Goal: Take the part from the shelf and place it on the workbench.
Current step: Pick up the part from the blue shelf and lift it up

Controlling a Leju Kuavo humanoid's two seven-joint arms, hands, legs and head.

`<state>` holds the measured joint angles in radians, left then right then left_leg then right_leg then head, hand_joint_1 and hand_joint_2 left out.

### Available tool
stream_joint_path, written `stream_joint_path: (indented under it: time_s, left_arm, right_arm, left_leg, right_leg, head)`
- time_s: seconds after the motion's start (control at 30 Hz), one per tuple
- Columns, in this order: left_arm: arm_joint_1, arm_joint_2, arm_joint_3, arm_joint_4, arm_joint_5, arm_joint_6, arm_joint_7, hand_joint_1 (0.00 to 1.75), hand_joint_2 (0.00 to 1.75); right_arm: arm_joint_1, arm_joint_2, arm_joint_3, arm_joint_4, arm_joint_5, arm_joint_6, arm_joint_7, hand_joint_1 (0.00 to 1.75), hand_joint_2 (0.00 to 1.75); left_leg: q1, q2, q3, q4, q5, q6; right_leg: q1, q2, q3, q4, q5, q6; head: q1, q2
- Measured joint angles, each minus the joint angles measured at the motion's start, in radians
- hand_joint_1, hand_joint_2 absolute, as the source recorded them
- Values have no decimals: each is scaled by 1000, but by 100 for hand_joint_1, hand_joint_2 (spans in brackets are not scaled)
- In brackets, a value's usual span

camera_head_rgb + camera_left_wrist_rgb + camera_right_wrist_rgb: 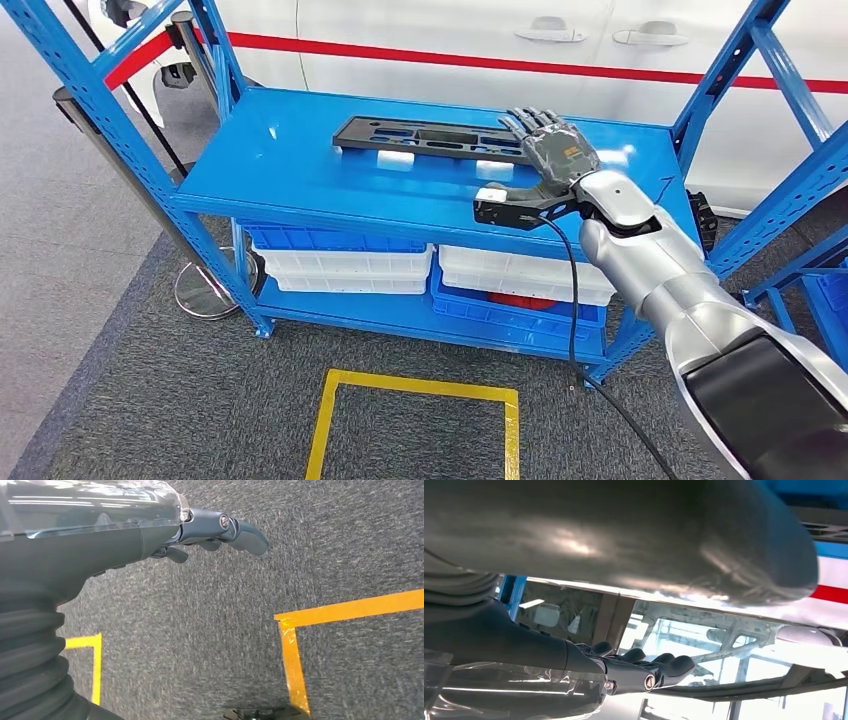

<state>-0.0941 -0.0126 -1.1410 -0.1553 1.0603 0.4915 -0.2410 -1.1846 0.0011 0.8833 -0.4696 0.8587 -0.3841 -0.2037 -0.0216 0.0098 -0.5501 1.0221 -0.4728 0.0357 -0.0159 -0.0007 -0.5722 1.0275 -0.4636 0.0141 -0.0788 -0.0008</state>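
Black flat slotted plastic part (425,138) approached on blue steel shelf (300,170).
Right hand (553,150) fingers apart, empty; should be closed squarely around the part's end.

One black part (425,138), one blue shelf (300,180), four bins (340,262).

open shelf top (300,165) lies bare before the part (430,138). blue uprights (740,60) flank both ends. a white car (450,30) stands close behind.

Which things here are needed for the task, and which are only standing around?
For the task: black part on the blue shelf; right robot hand reaching over its end.

Standing around: white and blue bins below; yellow floor tape; white car; left robot hand.
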Motion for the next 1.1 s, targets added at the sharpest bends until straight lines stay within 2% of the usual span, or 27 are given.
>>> stream_joint_path:
  time_s: [0.37,0.9,1.1]
  left_arm:
    - [0,1,57,0,61,-23,-56,0,175]
    - [2,4,95,0,98,-40,-52,0,175]
    - [4,5,118,0,128,-42,-58,0,175]
  right_arm:
    - [9,0,17,0,4,1,3,0,0]
    - [14,0,22,1,-4,19,3,0,0]
    - [23,7,31,3,6,24,4,0,0]
  left_leg:
    - [0,0,0,0,0,0]
    - [0,0,0,0,0,0]
    - [-2,0,-4,2,0,1]
  right_leg:
    - [0,0,0,0,0,0]
    - [0,0,0,0,0,0]
    - [-4,0,-2,-2,3,4]
  head:
    - [0,0]
    - [0,0]
    - [0,0]
